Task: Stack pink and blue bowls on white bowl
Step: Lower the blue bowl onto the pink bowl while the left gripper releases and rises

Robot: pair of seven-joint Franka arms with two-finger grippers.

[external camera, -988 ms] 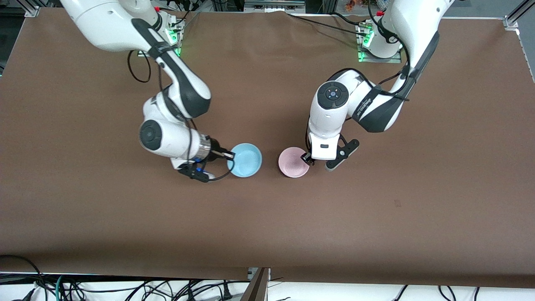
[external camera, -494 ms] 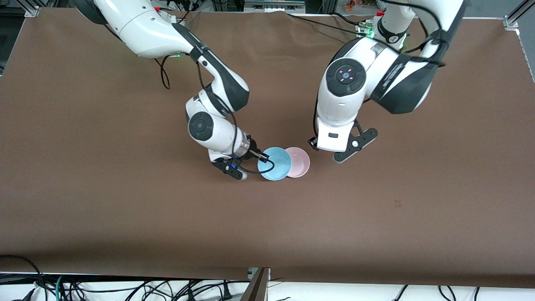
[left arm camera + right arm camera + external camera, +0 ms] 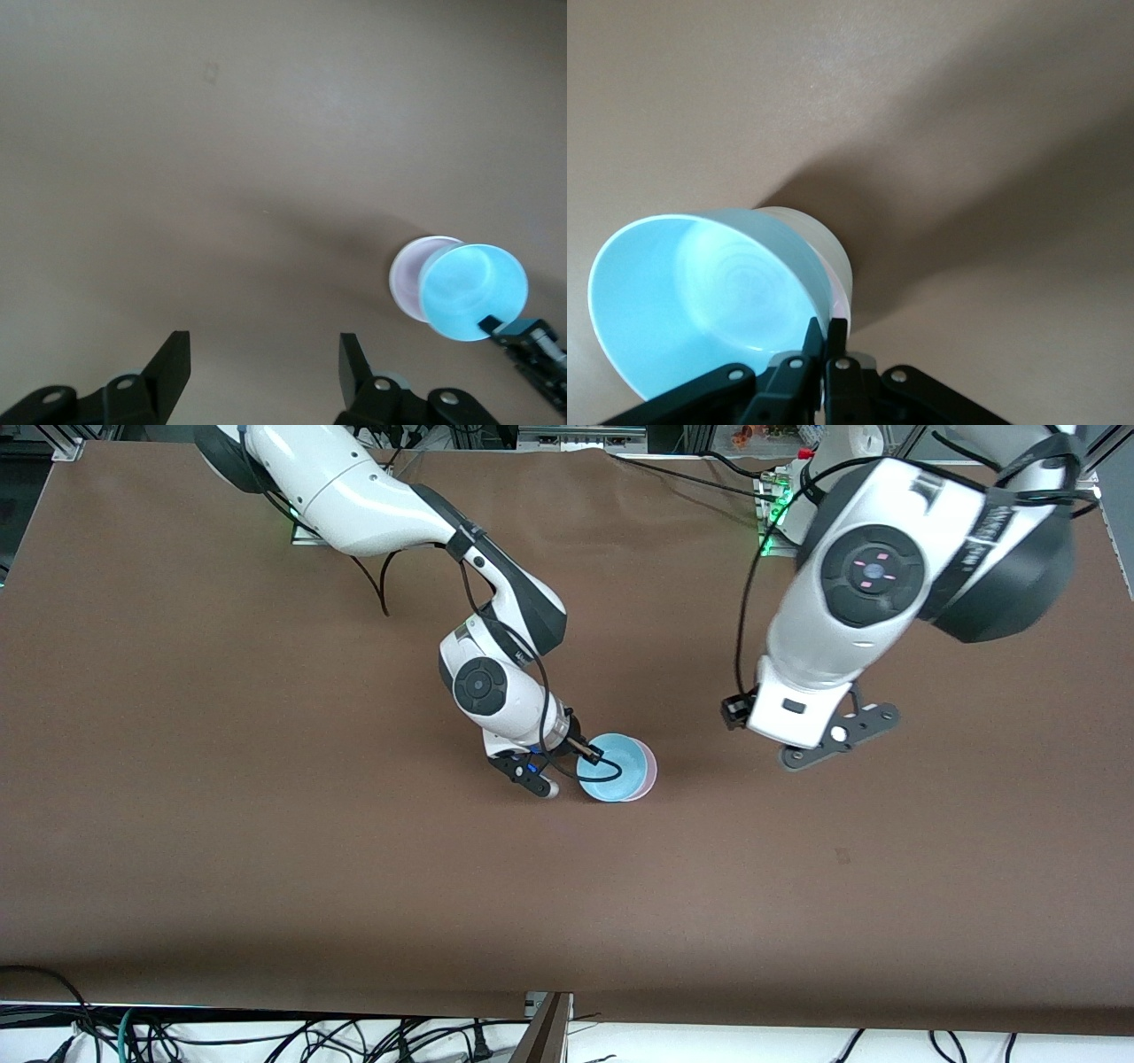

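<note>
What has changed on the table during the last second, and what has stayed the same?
The right gripper, shut on the blue bowl, carried it toward the left arm's end until it sat over the pink bowl. The left gripper let go of the pink bowl, opened and rose away over bare table. The pink bowl kept its place.

Blue bowl [image 3: 609,778] tilted, partly over pink bowl [image 3: 649,771]; mid-table.

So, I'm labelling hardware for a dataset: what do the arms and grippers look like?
Both arms are glossy white with black joint bands and loose black cables. The left gripper and right gripper have black fingers. Round black caps mark the joints.
</note>
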